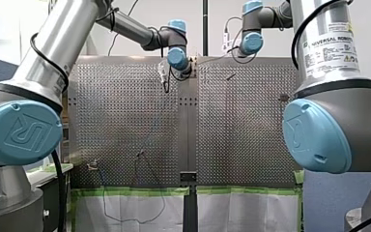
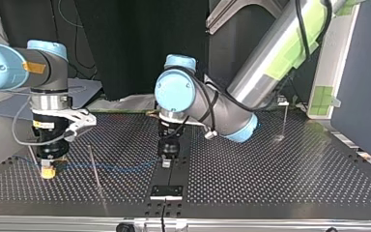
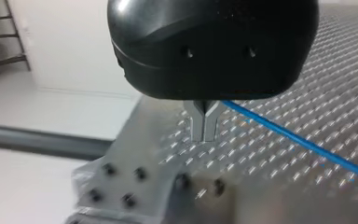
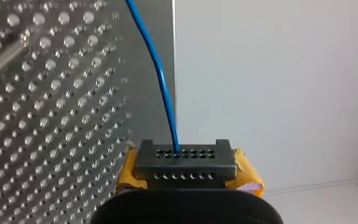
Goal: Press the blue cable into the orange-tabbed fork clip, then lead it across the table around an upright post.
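Note:
The blue cable (image 2: 111,167) stretches low over the perforated table between my two grippers. My left gripper (image 2: 165,162) stands at the table's middle. In the left wrist view its metal fingers (image 3: 204,125) are pressed together, and the cable (image 3: 303,141) leads away from them over the holes. My right gripper (image 2: 48,170) is at the top view's left, its yellow pads just above the table. In the right wrist view it (image 4: 185,161) is shut on the cable (image 4: 161,74), which runs straight ahead from its dark tips. I cannot make out an orange-tabbed clip.
A thin upright post (image 2: 94,166) stands between the grippers, close to the cable. Another post (image 2: 285,121) stands at the top view's far right. A black plate (image 2: 166,191) with screws lies near the left gripper. Dark wires (image 1: 140,193) hang over the front view's near edge.

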